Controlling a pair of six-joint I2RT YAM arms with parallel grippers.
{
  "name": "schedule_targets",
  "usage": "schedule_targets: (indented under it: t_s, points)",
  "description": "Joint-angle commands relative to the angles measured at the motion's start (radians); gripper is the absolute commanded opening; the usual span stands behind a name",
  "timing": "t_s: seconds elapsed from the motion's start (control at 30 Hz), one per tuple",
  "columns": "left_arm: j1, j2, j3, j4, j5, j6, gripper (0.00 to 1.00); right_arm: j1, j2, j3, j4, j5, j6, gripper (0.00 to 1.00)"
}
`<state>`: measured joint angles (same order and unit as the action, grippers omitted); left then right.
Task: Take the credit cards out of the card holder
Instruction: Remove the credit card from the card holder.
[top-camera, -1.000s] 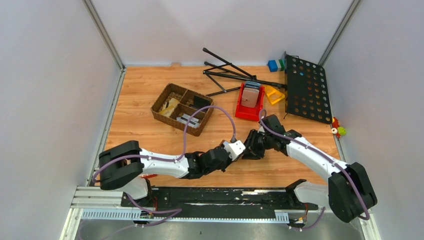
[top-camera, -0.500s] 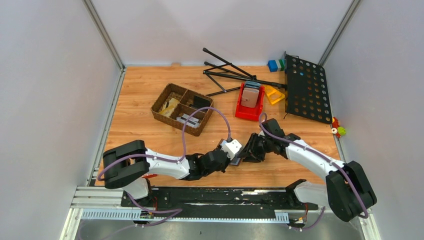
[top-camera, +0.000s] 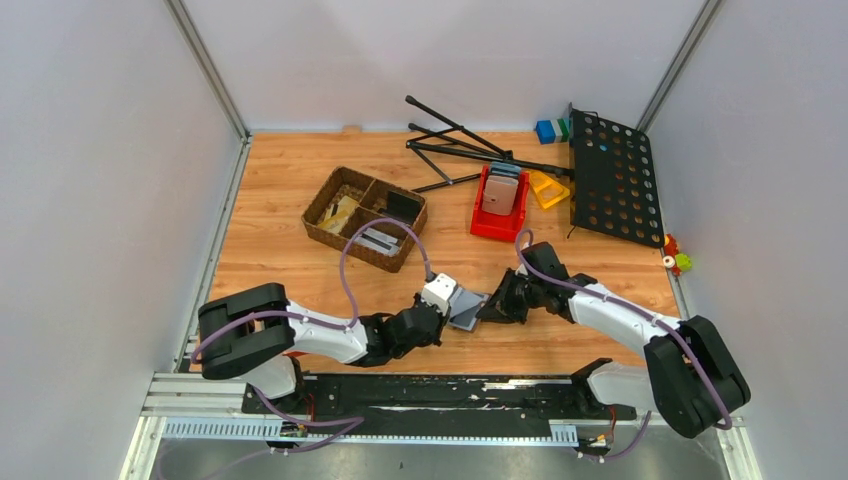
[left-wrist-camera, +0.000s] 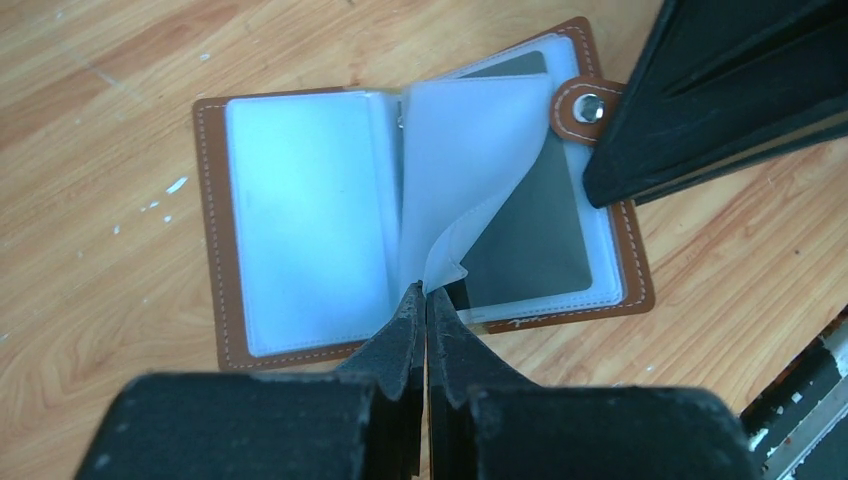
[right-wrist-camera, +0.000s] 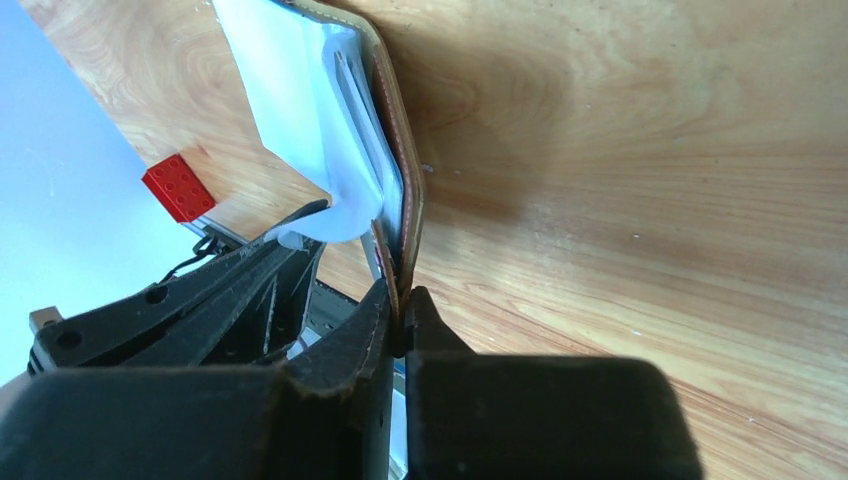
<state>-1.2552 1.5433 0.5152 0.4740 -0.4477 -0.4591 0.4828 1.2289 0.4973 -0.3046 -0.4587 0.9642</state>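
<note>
Card holder (left-wrist-camera: 300, 225) open, spine toward left gripper (left-wrist-camera: 425, 296) pinching sleeve (left-wrist-camera: 480, 150), right gripper (right-wrist-camera: 400, 305) clamping its edge

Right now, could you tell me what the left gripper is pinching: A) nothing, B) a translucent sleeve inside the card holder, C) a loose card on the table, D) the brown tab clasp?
B: the left gripper is shut on the lower corner of a curled sleeve of the card holder.

The card holder (top-camera: 468, 312) lies open on the table (top-camera: 290, 200), near the front. The left gripper (left-wrist-camera: 425, 300) is on its left and the right gripper (right-wrist-camera: 400, 312) on its right. A basket (top-camera: 365, 218) sits behind it to the left. A bin (top-camera: 497, 205) sits behind it, with a board (top-camera: 612, 175) further right.
</note>
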Motion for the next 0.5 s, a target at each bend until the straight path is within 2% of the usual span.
schedule_targets:
  t_s: [0.0,0.07,0.13,0.23,0.33,0.47]
  points:
    - [0.043,-0.056,-0.043,0.070,-0.022,-0.113,0.00,-0.003,-0.025,-0.010,0.061,0.041,0.005,0.00]
    - [0.072,-0.072,-0.071,0.083,-0.003,-0.147,0.03,-0.003,-0.040,-0.015,0.066,0.042,0.003,0.00]
    - [0.097,-0.092,-0.095,0.086,0.006,-0.174,0.12,-0.004,-0.056,-0.016,0.064,0.042,-0.007,0.00]
    - [0.122,-0.134,-0.125,0.068,-0.007,-0.203,0.38,-0.004,-0.060,-0.016,0.062,0.026,-0.038,0.00]
    - [0.131,-0.177,-0.135,0.013,-0.029,-0.215,0.51,-0.006,-0.056,-0.011,0.051,0.015,-0.073,0.00]
    - [0.154,-0.282,-0.155,-0.060,-0.041,-0.217,0.58,-0.010,-0.056,-0.014,0.079,-0.019,-0.138,0.00]
